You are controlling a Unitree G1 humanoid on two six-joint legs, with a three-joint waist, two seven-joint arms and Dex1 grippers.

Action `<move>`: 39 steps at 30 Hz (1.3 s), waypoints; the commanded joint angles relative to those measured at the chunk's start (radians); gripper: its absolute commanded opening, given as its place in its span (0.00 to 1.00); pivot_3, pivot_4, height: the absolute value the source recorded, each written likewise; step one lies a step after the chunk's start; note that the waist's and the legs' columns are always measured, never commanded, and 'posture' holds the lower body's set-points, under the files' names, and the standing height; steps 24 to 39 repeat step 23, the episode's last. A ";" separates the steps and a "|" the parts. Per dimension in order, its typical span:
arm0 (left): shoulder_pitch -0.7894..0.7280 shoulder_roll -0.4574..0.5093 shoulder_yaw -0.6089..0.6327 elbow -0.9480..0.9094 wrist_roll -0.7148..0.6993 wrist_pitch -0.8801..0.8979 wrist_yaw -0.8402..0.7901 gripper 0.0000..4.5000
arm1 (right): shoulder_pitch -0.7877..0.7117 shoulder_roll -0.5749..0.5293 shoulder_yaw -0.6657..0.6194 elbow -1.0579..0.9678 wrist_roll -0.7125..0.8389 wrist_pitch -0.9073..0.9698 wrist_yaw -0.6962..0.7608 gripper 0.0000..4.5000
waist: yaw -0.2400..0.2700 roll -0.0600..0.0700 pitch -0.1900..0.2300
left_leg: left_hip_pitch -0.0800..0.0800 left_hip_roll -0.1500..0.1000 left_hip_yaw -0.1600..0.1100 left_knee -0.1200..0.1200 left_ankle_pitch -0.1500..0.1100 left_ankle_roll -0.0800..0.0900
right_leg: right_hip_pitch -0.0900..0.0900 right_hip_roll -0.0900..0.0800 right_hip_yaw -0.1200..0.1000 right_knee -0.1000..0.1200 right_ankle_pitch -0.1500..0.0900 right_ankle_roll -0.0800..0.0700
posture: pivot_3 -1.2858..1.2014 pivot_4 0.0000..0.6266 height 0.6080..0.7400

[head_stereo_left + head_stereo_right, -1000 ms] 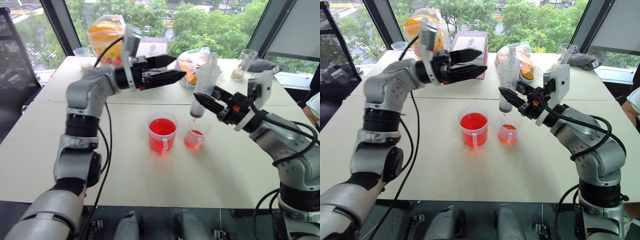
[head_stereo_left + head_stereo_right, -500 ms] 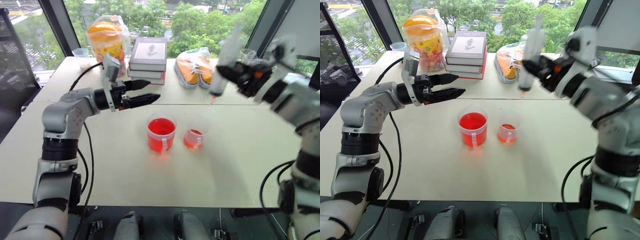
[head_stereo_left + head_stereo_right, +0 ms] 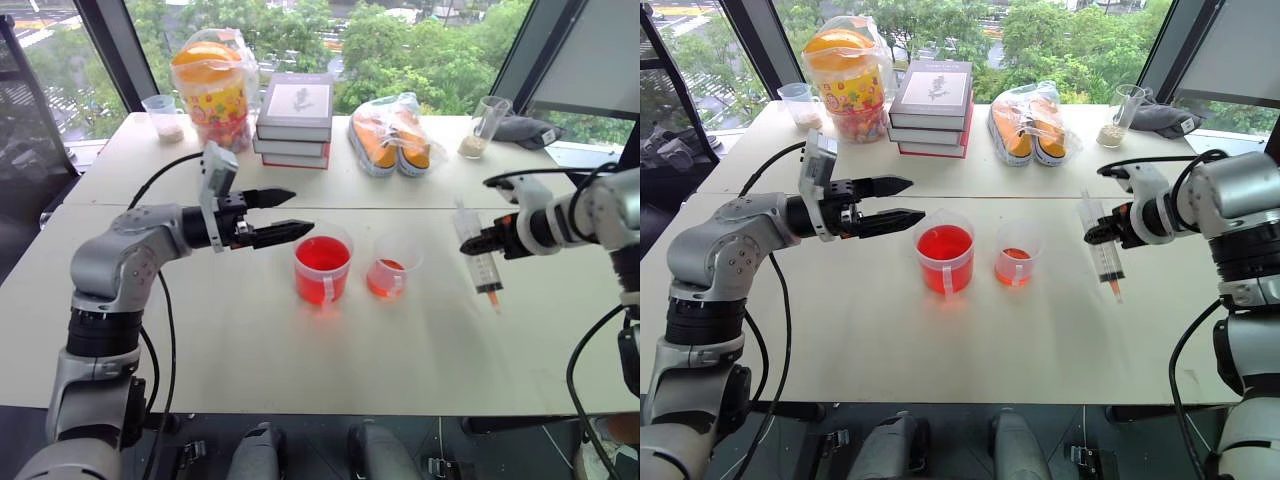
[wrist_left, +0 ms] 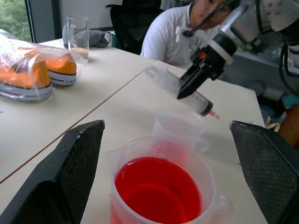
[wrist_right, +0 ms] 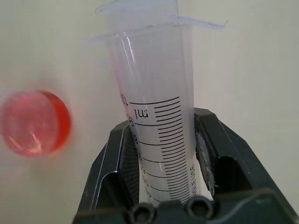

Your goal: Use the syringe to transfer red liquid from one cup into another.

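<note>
The syringe (image 3: 478, 262) hangs tilted, orange tip down, just above the table to the right of both cups. My right gripper (image 3: 490, 245) is shut on its graduated barrel (image 5: 159, 140), and the plunger sits pushed in near the barrel flange. The larger cup (image 3: 322, 268) holds deep red liquid (image 4: 159, 191). Right beside it stands the smaller cup (image 3: 390, 268) with a little red liquid low down. My left gripper (image 3: 295, 212) is open and level, its fingertips just left of the larger cup's rim, touching nothing.
Along the table's far side stand a bagged snack jar (image 3: 212, 85), stacked books (image 3: 295, 110), bagged orange shoes (image 3: 392, 135) and clear cups with beige grains (image 3: 163, 115) (image 3: 480, 130). A person in white (image 4: 168, 32) sits beyond the right edge.
My right gripper carried the syringe from over the smaller cup up, then right and down to beside the cups. My left gripper sank and drew back left, still open.
</note>
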 commanded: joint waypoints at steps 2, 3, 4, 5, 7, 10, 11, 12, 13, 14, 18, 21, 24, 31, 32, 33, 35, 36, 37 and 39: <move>0.032 0.018 0.036 -0.093 -0.083 0.054 0.021 0.99 | -0.027 0.060 0.034 0.179 -0.121 -0.117 0.057 0.41 | -0.001 0.000 0.000 | 0.000 0.000 0.000 0.000 0.000 0.000 | 0.000 0.000 0.000 0.000 0.000 0.000 | 0.52 0.24 1.00; 0.037 0.022 0.037 -0.097 -0.083 0.056 0.030 1.00 | -0.027 0.074 0.036 0.204 -0.139 -0.131 0.067 0.52 | -0.001 0.000 0.000 | 0.000 0.000 0.000 0.000 0.000 0.000 | 0.000 0.000 0.000 0.000 0.000 0.000 | 0.52 0.24 1.00; 0.041 0.027 0.038 -0.101 -0.086 0.059 0.037 1.00 | -0.029 0.084 0.040 0.222 -0.158 -0.144 0.079 0.61 | -0.001 0.000 0.000 | 0.000 0.000 0.000 0.000 0.000 0.000 | 0.000 0.000 0.000 0.000 0.000 0.000 | 0.52 0.24 1.00; 0.042 0.030 0.038 -0.104 -0.090 0.062 0.042 1.00 | -0.032 0.089 0.043 0.236 -0.175 -0.155 0.092 0.73 | -0.001 0.000 0.000 | 0.000 0.000 0.000 0.000 0.000 0.000 | 0.000 0.000 0.000 0.000 0.000 0.000 | 0.52 0.24 1.00; 0.048 0.040 0.038 -0.109 -0.094 0.068 0.049 1.00 | -0.041 0.096 0.033 0.258 -0.196 -0.165 0.114 0.97 | 0.000 0.000 0.000 | 0.000 0.000 0.000 0.000 0.000 0.000 | -0.001 0.001 0.000 0.001 0.000 0.000 | 0.52 0.24 1.00; 0.057 0.058 0.032 -0.111 -0.099 0.068 0.055 1.00 | -0.046 0.078 0.000 0.227 -0.207 -0.156 0.145 0.99 | 0.001 0.000 0.000 | 0.000 0.000 0.000 0.000 0.000 0.000 | 0.000 0.000 0.000 0.001 0.000 0.000 | 0.52 0.24 1.00; 0.058 0.063 0.033 -0.113 -0.104 0.069 0.057 1.00 | -0.045 0.061 -0.017 0.188 -0.202 -0.146 0.155 0.99 | 0.002 0.000 0.000 | 0.000 0.000 0.000 0.000 0.000 0.000 | 0.000 0.000 0.000 0.001 0.000 0.000 | 0.52 0.24 1.00; 0.058 0.068 0.034 -0.113 -0.108 0.071 0.057 1.00 | -0.040 0.040 -0.028 0.138 -0.200 -0.150 0.169 0.99 | 0.002 0.000 0.000 | 0.000 0.000 0.000 0.000 0.000 0.000 | 0.000 0.000 0.000 0.001 0.000 0.000 | 0.52 0.24 1.00; 0.061 0.075 0.038 -0.113 -0.112 0.072 0.057 1.00 | -0.027 0.018 -0.044 0.077 -0.193 -0.155 0.183 0.99 | 0.003 0.000 0.000 | 0.000 0.000 0.000 0.000 0.000 0.000 | -0.001 0.000 0.000 0.001 0.000 0.000 | 0.52 0.24 1.00; 0.061 0.087 0.042 -0.111 -0.113 0.075 0.055 1.00 | -0.007 -0.020 -0.088 -0.030 -0.162 -0.158 0.209 0.99 | 0.004 0.000 0.000 | 0.000 0.000 0.000 0.000 0.000 0.000 | -0.001 0.000 0.000 0.001 0.000 0.000 | 0.52 0.24 1.00; 0.064 0.121 0.053 -0.106 -0.121 0.080 0.053 1.00 | 0.102 -0.110 -0.287 -0.354 -0.032 -0.149 0.289 0.99 | 0.005 0.000 0.000 | -0.001 0.000 -0.001 -0.001 0.000 0.000 | -0.002 0.001 -0.001 0.000 0.000 0.000 | 0.52 0.24 1.00; 0.070 0.151 0.065 -0.110 -0.129 0.089 0.051 1.00 | 0.223 -0.151 -0.493 -0.550 0.081 -0.096 0.327 0.99 | 0.005 0.000 0.000 | -0.001 0.000 -0.001 -0.001 0.000 0.000 | 0.000 0.001 -0.001 -0.001 0.000 0.000 | 0.52 0.24 1.00; 0.075 0.161 0.079 -0.109 -0.147 0.101 0.053 1.00 | 0.322 -0.150 -0.590 -0.659 0.116 -0.084 0.317 0.99 | 0.005 0.000 0.000 | 0.000 0.000 -0.001 -0.001 0.000 0.000 | 0.001 0.000 -0.001 0.000 0.000 0.000 | 0.52 0.24 1.00; 0.075 0.161 0.079 -0.109 -0.147 0.101 0.053 1.00 | 0.322 -0.150 -0.590 -0.659 0.116 -0.084 0.317 0.99 | 0.005 0.000 0.000 | 0.000 0.000 -0.001 -0.001 0.000 0.000 | 0.001 0.000 -0.001 0.000 0.000 0.000 | 0.52 0.24 1.00; 0.075 0.161 0.079 -0.109 -0.147 0.101 0.053 1.00 | 0.322 -0.150 -0.590 -0.659 0.116 -0.084 0.317 0.99 | 0.005 0.000 0.000 | 0.000 0.000 -0.001 -0.001 0.000 0.000 | 0.001 0.000 -0.001 0.000 0.000 0.000 | 0.52 0.24 1.00; 0.075 0.161 0.079 -0.109 -0.147 0.101 0.053 1.00 | 0.322 -0.150 -0.590 -0.659 0.116 -0.084 0.317 0.99 | 0.005 0.000 0.000 | 0.000 0.000 -0.001 -0.001 0.000 0.000 | 0.001 0.000 -0.001 0.000 0.000 0.000 | 0.52 0.24 1.00; 0.075 0.161 0.079 -0.109 -0.147 0.101 0.053 1.00 | 0.322 -0.150 -0.590 -0.659 0.116 -0.084 0.317 0.99 | 0.005 0.000 0.000 | 0.000 0.000 -0.001 -0.001 0.000 0.000 | 0.001 0.000 -0.001 0.000 0.000 0.000 | 0.52 0.24 1.00; 0.075 0.161 0.079 -0.109 -0.147 0.101 0.053 1.00 | 0.322 -0.150 -0.590 -0.659 0.116 -0.084 0.317 0.99 | 0.005 0.000 0.000 | 0.000 0.000 -0.001 -0.001 0.000 0.000 | 0.001 0.000 -0.001 0.000 0.000 0.000 | 0.52 0.24 1.00; 0.075 0.161 0.079 -0.109 -0.147 0.101 0.053 1.00 | 0.322 -0.150 -0.590 -0.659 0.116 -0.084 0.317 0.99 | 0.005 0.000 0.000 | 0.000 0.000 -0.001 -0.001 0.000 0.000 | 0.001 0.000 -0.001 0.000 0.000 0.000 | 0.52 0.24 1.00; 0.075 0.161 0.079 -0.109 -0.147 0.101 0.053 1.00 | 0.322 -0.150 -0.590 -0.659 0.116 -0.084 0.317 0.99 | 0.005 0.000 0.000 | 0.000 0.000 -0.001 -0.001 0.000 0.000 | 0.001 0.000 -0.001 0.000 0.000 0.000 | 0.52 0.24 1.00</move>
